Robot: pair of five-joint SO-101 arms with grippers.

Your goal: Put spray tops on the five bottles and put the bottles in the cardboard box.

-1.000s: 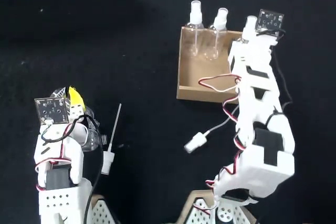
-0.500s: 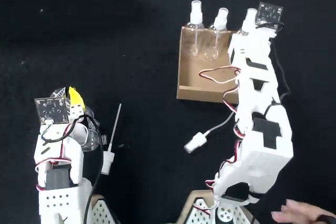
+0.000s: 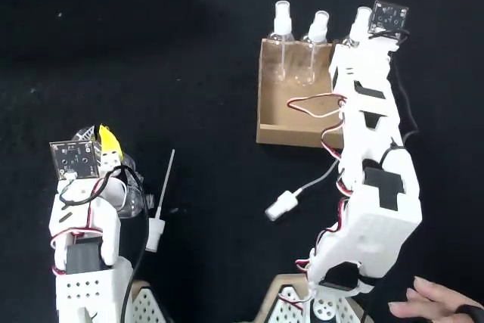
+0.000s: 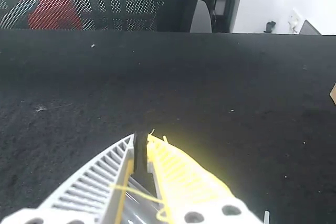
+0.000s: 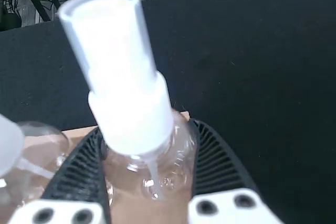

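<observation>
1. Shifted since a second ago: the right arm has been stretched slightly farther toward the box's far right corner, and the held bottle carried with it. The left arm is unchanged.
2. Right gripper (image 5: 144,145): the black ribbed jaws are clamped on the shoulder of a clear bottle (image 5: 157,166). Its spray top (image 5: 118,66) is fitted and the bottle is tilted.
3. The bottle is held at the far right corner of the cardboard box (image 3: 291,135), just beside two capped bottles (image 3: 281,54) standing along the back wall.
4. Handling, as judged: empty thin plastic, so light, smooth, round, likely slippery and easily dented. Grip is best taken on the shoulder or body, not on the top.
5. Materials: glossy clear bottle walls, matte white cylindrical top, brown box with plain flat walls.
6. Farther out, two loose spray tops (image 3: 283,204) (image 3: 156,232) with thin dip tubes lie on the black table (image 3: 189,73).
7. Left gripper (image 3: 106,145) is parked near-left, with another clear bottle (image 3: 134,194) just beside it. Its jaws are shut.
</observation>
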